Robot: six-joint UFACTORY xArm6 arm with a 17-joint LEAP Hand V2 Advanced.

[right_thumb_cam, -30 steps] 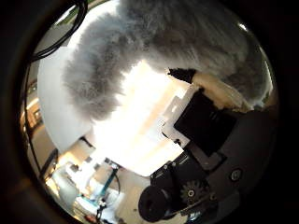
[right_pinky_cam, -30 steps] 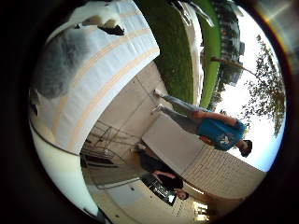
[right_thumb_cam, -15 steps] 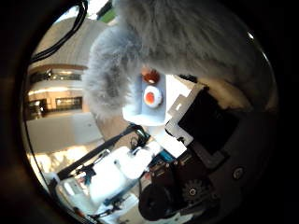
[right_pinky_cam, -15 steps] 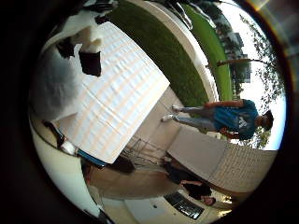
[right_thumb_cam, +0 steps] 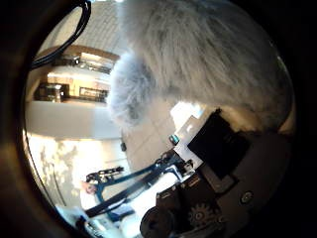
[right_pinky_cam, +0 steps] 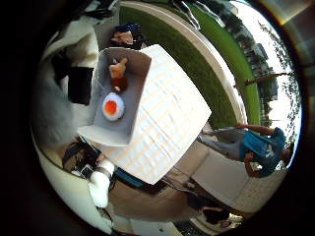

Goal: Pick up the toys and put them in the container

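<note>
A grey furry toy (right_thumb_cam: pixel 188 59) fills much of the right thumb side palm view, close against the palm. My hand (right_thumb_cam: pixel 213 169) has its black and white fingers curled against the fur and holds it. The right little finger side palm view looks down on an open light container (right_pinky_cam: pixel 138 84) on a table with a white checked cloth (right_pinky_cam: pixel 177 118). In the container lie a round orange and white toy (right_pinky_cam: pixel 113 106) and a small brown toy (right_pinky_cam: pixel 118 69). Grey fur (right_pinky_cam: pixel 49 113) shows beside the container, well above the table.
The table stands on pale paving beside a strip of green grass (right_pinky_cam: pixel 192 59). A white object (right_pinky_cam: pixel 98 185) lies on the ground by the table's edge. A black metal frame (right_thumb_cam: pixel 139 183) shows below in the thumb side view.
The views have swung round with the hand. The container with its two toys has come into sight under the palm. The grey furry toy stays in my hand.
</note>
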